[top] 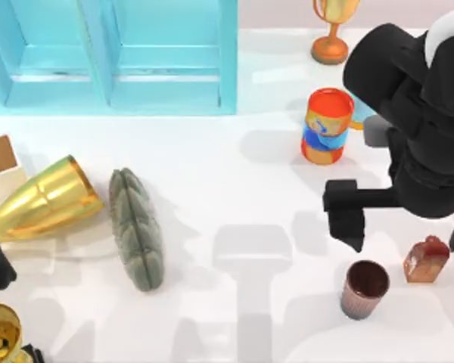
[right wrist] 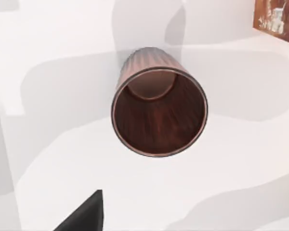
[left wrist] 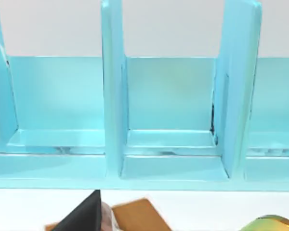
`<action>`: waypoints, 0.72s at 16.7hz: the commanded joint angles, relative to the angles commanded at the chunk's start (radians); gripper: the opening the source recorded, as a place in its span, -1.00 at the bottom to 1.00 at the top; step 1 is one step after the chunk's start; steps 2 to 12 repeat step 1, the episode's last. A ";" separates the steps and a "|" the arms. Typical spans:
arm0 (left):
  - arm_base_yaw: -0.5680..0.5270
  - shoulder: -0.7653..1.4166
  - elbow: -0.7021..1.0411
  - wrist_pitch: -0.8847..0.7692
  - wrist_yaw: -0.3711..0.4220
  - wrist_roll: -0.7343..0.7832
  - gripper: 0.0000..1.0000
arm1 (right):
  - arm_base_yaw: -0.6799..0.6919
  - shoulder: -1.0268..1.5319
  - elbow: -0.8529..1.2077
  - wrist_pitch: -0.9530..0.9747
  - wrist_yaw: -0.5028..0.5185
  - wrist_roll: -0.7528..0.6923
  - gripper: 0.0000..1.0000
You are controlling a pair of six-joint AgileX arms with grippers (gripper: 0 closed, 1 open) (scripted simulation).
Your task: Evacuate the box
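Right gripper [top: 348, 219], grip state unclear, hovers over the cup [top: 364, 288], well apart from the box [top: 1, 162]; descending could topple the cup.

Right claw [top: 349, 219] low, right; left arm far left.

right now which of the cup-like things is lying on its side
The big gold cup at the table's left, tipped over beside the box. The brown cup and the red-orange-blue can stand upright.
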 joint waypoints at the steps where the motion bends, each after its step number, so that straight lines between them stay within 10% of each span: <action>1: 0.000 0.000 0.000 0.000 0.000 0.000 1.00 | 0.000 -0.002 0.005 -0.006 0.000 0.000 1.00; 12: 0.000 0.000 0.000 0.000 0.000 0.000 1.00 | 0.000 -0.002 0.005 -0.006 0.000 0.000 1.00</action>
